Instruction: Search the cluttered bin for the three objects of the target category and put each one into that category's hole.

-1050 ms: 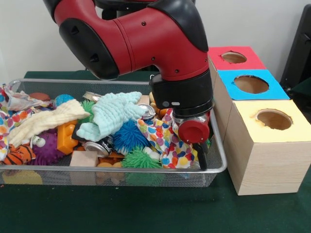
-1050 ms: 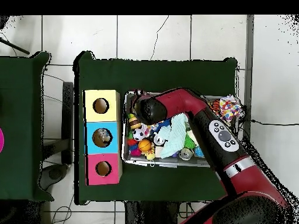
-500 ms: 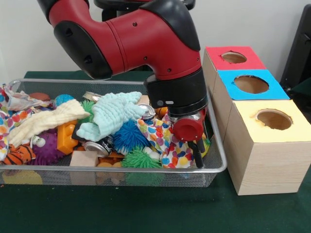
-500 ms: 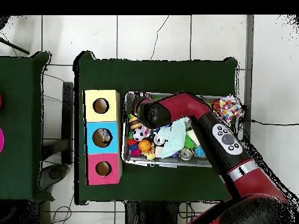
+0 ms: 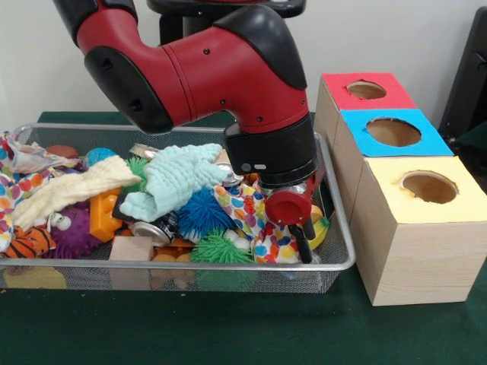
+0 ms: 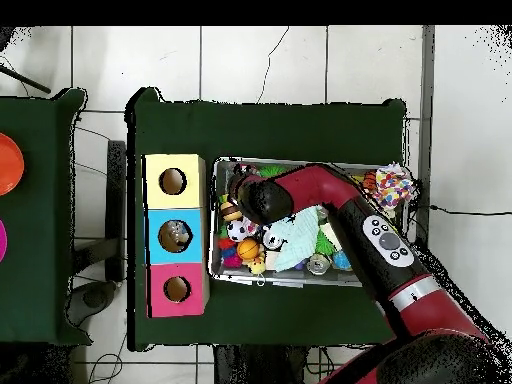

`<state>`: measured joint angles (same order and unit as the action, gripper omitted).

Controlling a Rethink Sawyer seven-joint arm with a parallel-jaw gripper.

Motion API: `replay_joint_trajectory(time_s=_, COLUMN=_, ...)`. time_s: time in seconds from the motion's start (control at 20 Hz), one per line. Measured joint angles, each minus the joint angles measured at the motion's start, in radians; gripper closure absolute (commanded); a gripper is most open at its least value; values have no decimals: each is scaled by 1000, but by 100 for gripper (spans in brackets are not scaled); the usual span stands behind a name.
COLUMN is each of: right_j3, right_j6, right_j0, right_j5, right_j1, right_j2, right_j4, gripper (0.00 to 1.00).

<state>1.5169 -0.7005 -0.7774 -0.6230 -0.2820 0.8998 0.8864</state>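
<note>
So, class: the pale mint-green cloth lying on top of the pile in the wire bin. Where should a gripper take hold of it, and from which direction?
Probably from straight above, pinching the raised, crumpled hump near the middle of the mint cloth. It lies draped on top of the clutter with nothing covering it, and its folds stand proud enough for fingers to close on. The wire bin walls block a sideways approach.

No text, label, brand or number can be read in either view. The cans in the bin [image 5: 335, 262] show no legible print.
</note>
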Motion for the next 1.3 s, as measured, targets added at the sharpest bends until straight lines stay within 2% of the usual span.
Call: replay_joint_trajectory(time_s=1.3, right_j3=-1, right_j6=0, right_j0=-2, right_j5=0, right_j1=36, right_j2=-7, right_j4=10, gripper=0)
